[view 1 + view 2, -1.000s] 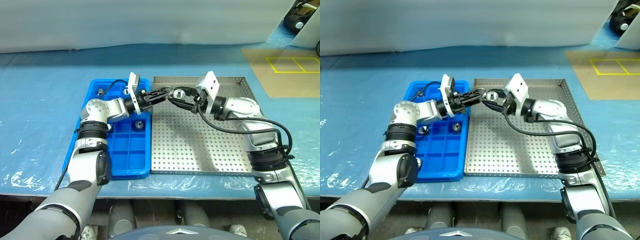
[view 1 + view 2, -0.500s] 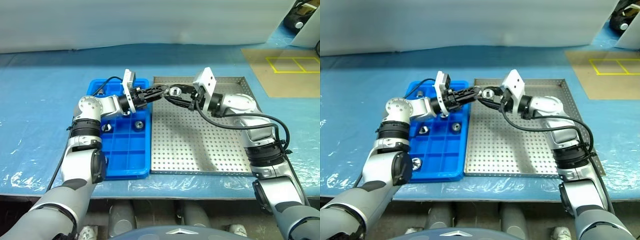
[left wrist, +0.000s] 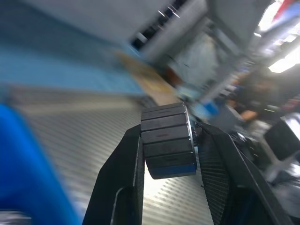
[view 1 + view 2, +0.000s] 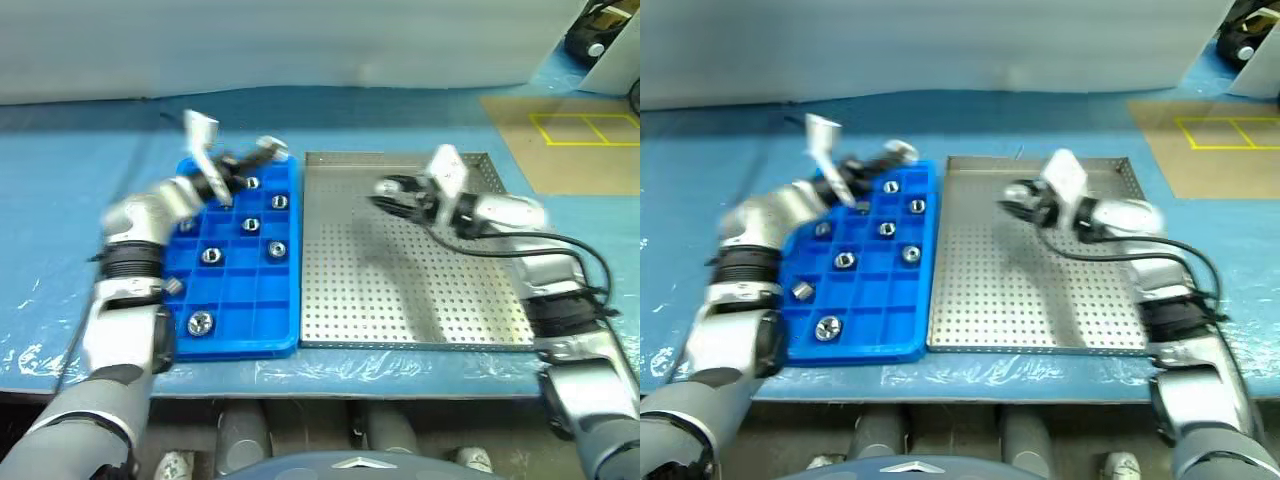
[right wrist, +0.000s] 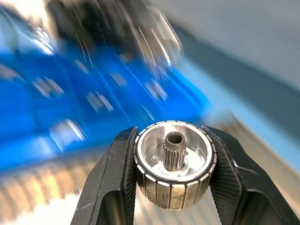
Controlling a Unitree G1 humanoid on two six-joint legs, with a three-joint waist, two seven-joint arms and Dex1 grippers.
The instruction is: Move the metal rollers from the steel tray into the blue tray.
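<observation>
A: Left gripper (image 4: 262, 152) is up over the far right corner of the blue tray (image 4: 283, 335), and it's clamped on a metal roller (image 3: 168, 140), the ribbed side wedged between its two black fingers (image 3: 123, 183).

B: And the right gripper (image 4: 385, 190)?

A: Over the far part of the steel tray (image 4: 420, 310), left of its middle, and clenched on a roller of its own (image 5: 174, 169). From the wrist the shiny end face and the central hub sit squarely between the pads.

B: So each arm is carrying one. What's in the blue tray?

A: Rollers dotted through the compartments: one at the near left (image 4: 200, 322), one just beyond it by the left wall (image 4: 173, 287), a pair in the middle rows (image 4: 211, 256) (image 4: 276, 250), more in the rows beyond (image 4: 250, 225) (image 4: 279, 202) (image 4: 252, 183). Each sits in its own square, as far as I can tell.

B: And the steel tray?

A: Just to the right of the blue one, the two side by side on the pale blue counter (image 4: 60, 230). Its perforated floor (image 4: 400, 300) lies bare under the right arm.

B: The two grippers, close together?

A: Well apart, one over each tray.
</observation>
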